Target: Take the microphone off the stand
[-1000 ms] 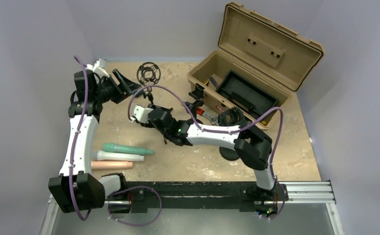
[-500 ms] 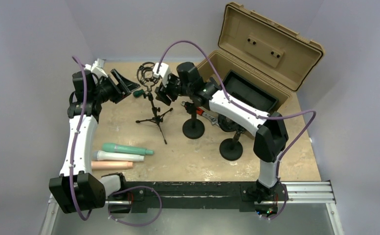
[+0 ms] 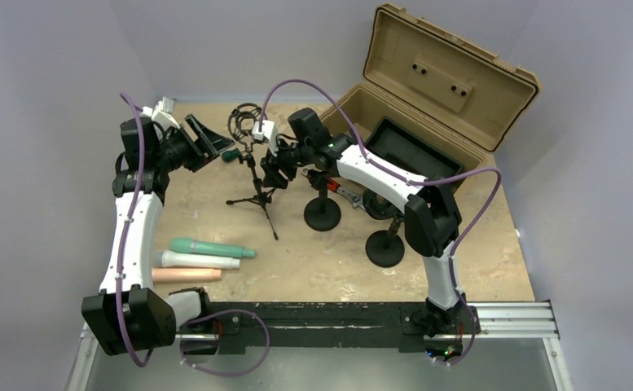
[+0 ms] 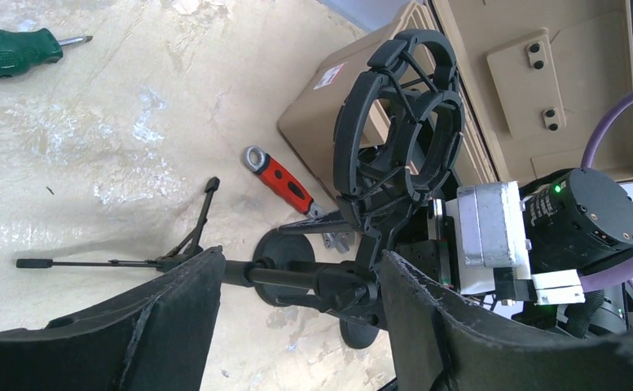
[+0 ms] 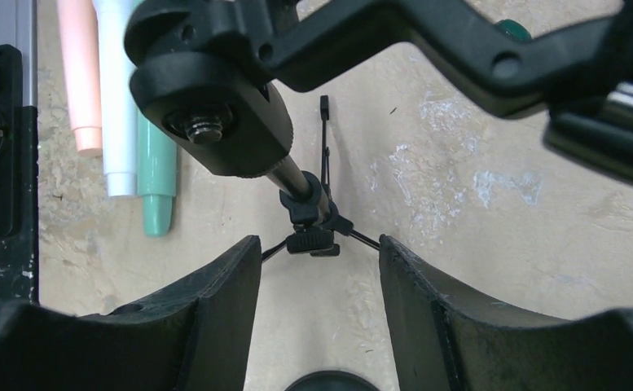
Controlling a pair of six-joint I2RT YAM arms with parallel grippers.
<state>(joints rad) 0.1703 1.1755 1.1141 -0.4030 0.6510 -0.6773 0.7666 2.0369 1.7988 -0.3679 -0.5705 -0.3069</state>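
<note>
Since a second ago the right gripper (image 5: 319,248) has turned beside the tripod stand (image 3: 256,191), barely changing place; the left gripper (image 4: 301,261) has not shifted. The stand's shock mount (image 4: 398,122), at 11 o'clock on the table (image 3: 476,261), looks empty, and three microphones (image 3: 199,261) lie side by side at 8 o'clock. Both jaws are released: the left hang short of the stand, and the right gape beneath the mount. Removal looks done; for any further pulling, clamp the pole first, since the light tripod would probably tip. The tabletop is mottled beige, an open toolbox (image 3: 427,106) sits at 2 o'clock, and lilac walls (image 3: 52,81) stand close around.
</note>
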